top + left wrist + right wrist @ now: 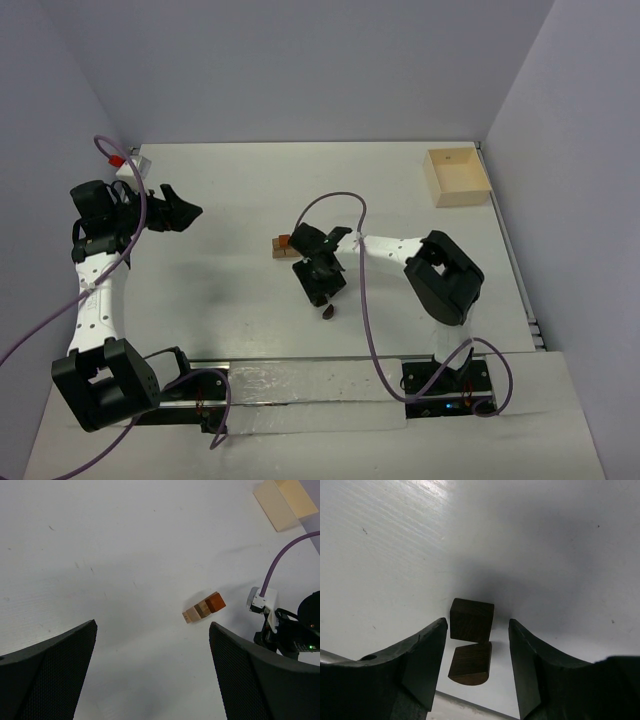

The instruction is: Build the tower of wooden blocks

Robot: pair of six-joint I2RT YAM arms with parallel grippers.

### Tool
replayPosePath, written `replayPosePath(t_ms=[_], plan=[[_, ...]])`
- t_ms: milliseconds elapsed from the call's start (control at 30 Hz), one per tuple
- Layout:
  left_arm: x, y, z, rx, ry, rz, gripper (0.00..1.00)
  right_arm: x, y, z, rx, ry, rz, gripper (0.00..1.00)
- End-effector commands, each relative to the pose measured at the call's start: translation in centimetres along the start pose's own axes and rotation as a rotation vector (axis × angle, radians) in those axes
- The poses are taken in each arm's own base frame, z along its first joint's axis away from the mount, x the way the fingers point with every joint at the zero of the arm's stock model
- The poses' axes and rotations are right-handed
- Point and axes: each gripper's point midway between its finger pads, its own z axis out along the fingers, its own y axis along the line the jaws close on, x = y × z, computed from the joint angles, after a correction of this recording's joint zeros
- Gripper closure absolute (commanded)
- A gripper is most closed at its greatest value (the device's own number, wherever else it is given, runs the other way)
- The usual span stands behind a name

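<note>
The white bench [240, 200] carries everything. Two arms work over it. The left arm [95, 290] stretches along the left edge, and the right arm [440, 275] bends in from the right side toward the middle. One pale square wooden box [457, 176] with raised walls sits by the far right corner, well apart from the blocks. Two purple cables show, one per arm. The right arm's cable [338, 196] arches over the bench just beyond the blocks. One small white and red fitting [128, 165] is mounted on the left arm's wrist.

The wood block tower [204, 608] is a row of three touching blocks near the bench's middle: one light tan, one darker brown, one orange-brown. The right arm's wrist crowds that row on the side toward the right edge.

Closer to the near edge lie two dark brown pieces, one square block [472, 620] and one piece with a rounded edge [470, 664], just beside each other. The right jaws straddle both, partly open, gripping neither. The left jaws stand wide apart and hold nothing, near the far left corner, facing the row.
</note>
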Motion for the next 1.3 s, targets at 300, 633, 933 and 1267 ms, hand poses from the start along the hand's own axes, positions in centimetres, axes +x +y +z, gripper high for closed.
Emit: replayPosePath(t_ms=[300, 633, 933, 1267], plan=[[-0.8, -0.2, 0.0, 0.042, -0.019, 0.082, 0.01, -4.2, 1.5, -4.9, -0.035, -0.103, -0.165, 1.0], [-0.7, -2.6, -0.2, 0.194, -0.001, 0.094, 0.01, -12.3, 1.3, -13.8, -0.019, -0.23, -0.893, 1.0], [-1.2, -3.3, -0.4, 0.224, -0.019, 0.104, 0.01, -17.6, 1.0, -13.0, -0.034, -0.256, -1.133, 1.0], [-1.6, -2.9, -0.5, 0.196, -0.048, 0.099, 0.01, -19.9, 2.2, -10.5, -0.167, -0.29, -1.149, 1.0]])
